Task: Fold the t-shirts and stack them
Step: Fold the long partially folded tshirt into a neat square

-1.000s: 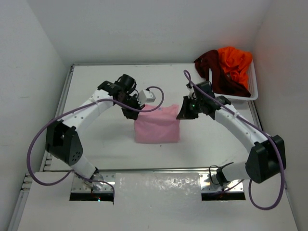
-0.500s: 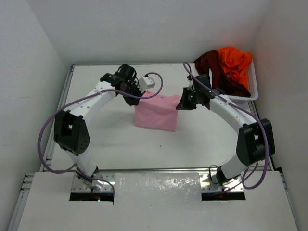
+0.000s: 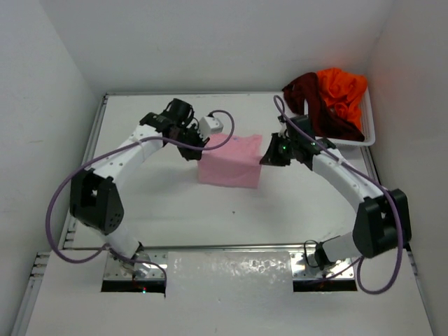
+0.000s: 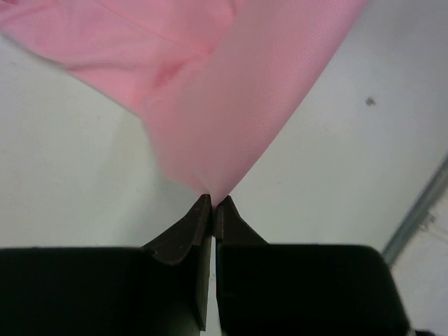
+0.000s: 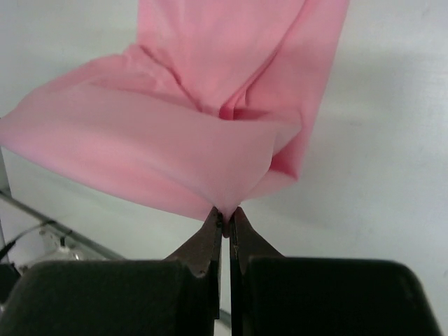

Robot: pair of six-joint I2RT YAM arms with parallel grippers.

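Pink t-shirt (image 3: 229,162) at centre of surface (image 3: 154,203), stretched between both hands, left hand (image 4: 212,203) pinched tight on its left corner, right hand (image 5: 225,213) pinched tight on its right corner, maroon t-shirt (image 3: 311,105) and orange t-shirt (image 3: 343,87) heaped in white basket (image 3: 369,129), far right.

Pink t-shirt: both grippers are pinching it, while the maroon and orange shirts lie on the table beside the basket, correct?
No. The maroon t-shirt and orange t-shirt lie in the white basket, not on the table beside it; the top external view shows that. The left gripper and right gripper do pinch the pink t-shirt.
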